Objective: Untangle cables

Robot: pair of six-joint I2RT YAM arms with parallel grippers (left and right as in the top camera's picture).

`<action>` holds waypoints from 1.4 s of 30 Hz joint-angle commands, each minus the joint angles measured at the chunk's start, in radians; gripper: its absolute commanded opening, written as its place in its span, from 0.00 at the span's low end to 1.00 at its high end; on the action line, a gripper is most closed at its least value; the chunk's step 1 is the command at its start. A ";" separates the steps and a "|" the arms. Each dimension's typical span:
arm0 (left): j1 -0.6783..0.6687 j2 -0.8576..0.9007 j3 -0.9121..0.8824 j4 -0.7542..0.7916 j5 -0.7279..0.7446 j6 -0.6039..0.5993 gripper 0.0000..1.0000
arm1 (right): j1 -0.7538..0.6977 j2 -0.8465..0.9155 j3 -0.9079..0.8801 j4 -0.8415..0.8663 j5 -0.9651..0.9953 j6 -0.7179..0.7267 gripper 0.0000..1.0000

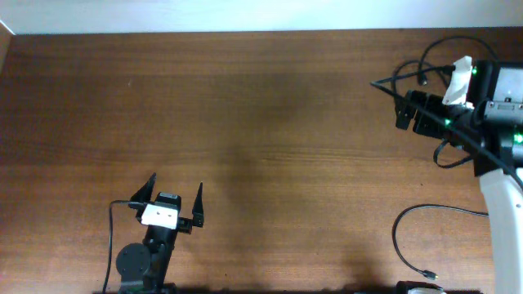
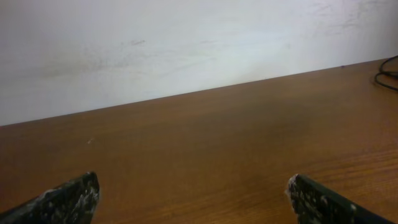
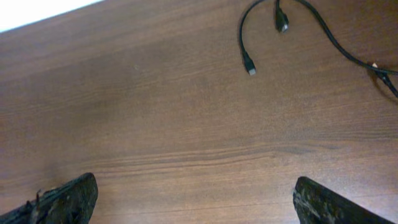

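Left gripper [image 1: 175, 183] near the front edge of the table [image 1: 261, 122] and right gripper [image 1: 386, 104] at far right, both with jaws spread wide and empty. The cables [image 3: 249, 63] lay loose beside the right gripper.

Likely a robotics lab: wooden table [image 1: 245, 122], plain white wall [image 2: 186, 50], two robot arms [image 1: 157, 237].

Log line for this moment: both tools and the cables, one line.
left tool: open, empty | right tool: open, empty | cables: loose on table, ahead of right tool, not gripped
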 commanded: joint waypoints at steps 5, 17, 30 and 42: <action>-0.002 -0.006 -0.003 -0.006 -0.007 0.016 0.99 | 0.006 -0.377 -0.542 0.541 -0.087 -0.005 1.00; -0.002 -0.006 -0.003 -0.006 -0.007 0.016 0.99 | 0.005 -0.835 -1.256 1.242 -0.086 -0.005 1.00; -0.002 -0.006 -0.002 -0.007 -0.007 0.016 0.99 | 0.005 -1.078 -1.407 1.172 -0.041 -0.005 1.00; -0.002 -0.006 -0.002 -0.006 -0.007 0.016 0.99 | 0.005 -1.310 -1.407 0.890 -0.040 -0.020 1.00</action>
